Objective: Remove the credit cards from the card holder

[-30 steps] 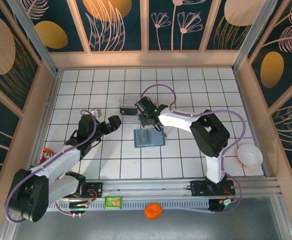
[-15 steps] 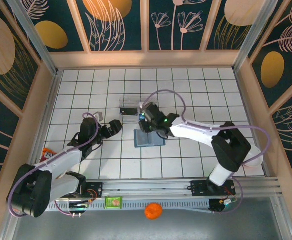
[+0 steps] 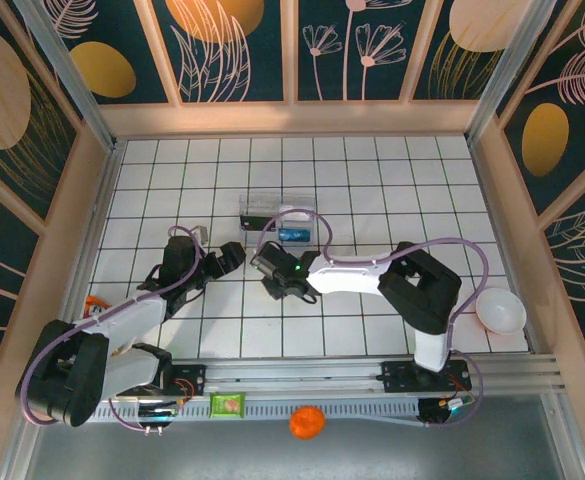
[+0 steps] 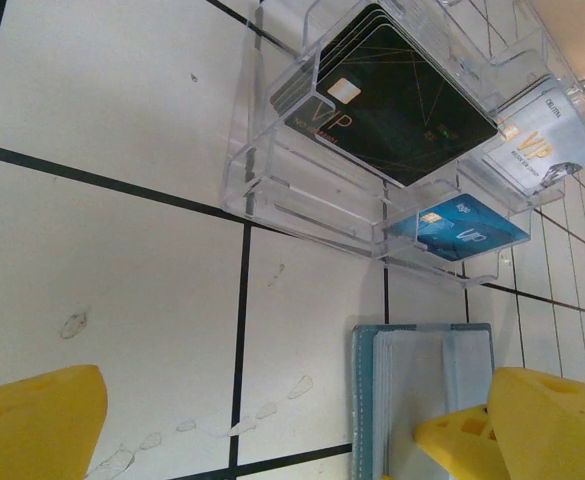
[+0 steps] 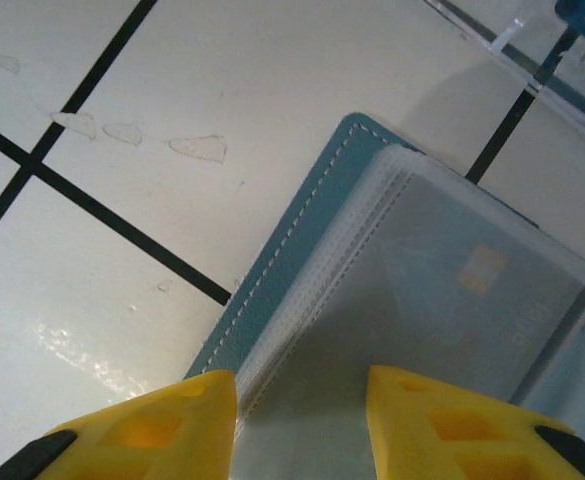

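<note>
Right end effector point(image 5: 302, 425) sits part-spread over the open card holder point(image 5: 272, 270), gripping nothing.
The holder lies mid-worktop point(image 3: 372, 180), just on the near side of the clear tray point(image 4: 302, 200). The best approach is probably to nip the pale card point(image 5: 472, 300) alone, not its sleeve point(image 5: 372, 230), and slide it out flat. Left end effector point(image 4: 287, 425) hangs wide open nearby. Its wrist view shows the blue card point(image 4: 467, 228) and black cards point(image 4: 402, 100) in the tray, while the right wrist view shows the sleeved card.

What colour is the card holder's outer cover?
Card holder is teal-blue with pale edge stitching; clearest in right wrist view.
</note>
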